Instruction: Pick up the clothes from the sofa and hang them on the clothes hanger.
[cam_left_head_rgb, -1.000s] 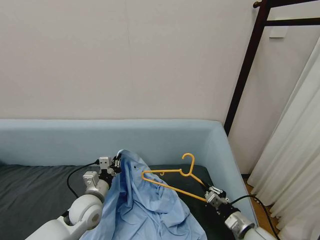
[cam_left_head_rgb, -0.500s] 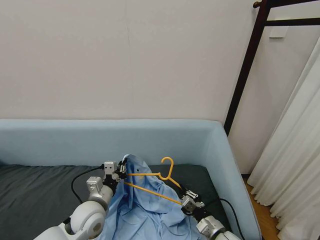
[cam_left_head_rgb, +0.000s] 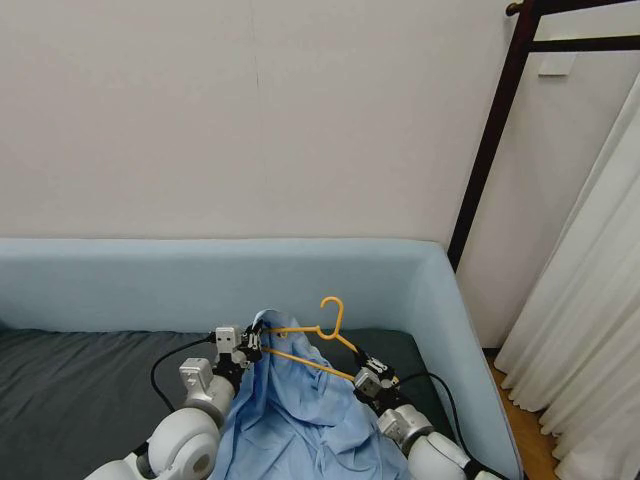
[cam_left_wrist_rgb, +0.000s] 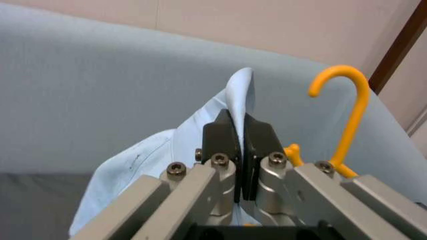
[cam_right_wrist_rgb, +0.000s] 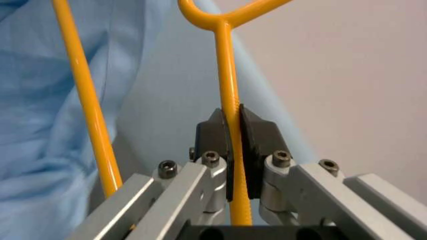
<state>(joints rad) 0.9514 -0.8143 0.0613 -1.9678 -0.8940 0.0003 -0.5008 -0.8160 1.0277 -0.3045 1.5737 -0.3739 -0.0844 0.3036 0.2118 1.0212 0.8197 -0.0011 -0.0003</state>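
A light blue shirt hangs in folds over the dark sofa seat. My left gripper is shut on the shirt's upper edge, holding it up. An orange hanger lies against the top of the shirt, its hook pointing up. My right gripper is shut on the hanger's bar, to the right of the shirt. The hanger's other arm runs along the blue cloth.
The pale blue sofa back and right armrest wall in the dark seat. A dark wooden clothes stand rises at the right, beside white curtains.
My right gripper has carried the hanger left, until it meets the top of the shirt. My left gripper has drifted slightly right with the shirt edge.
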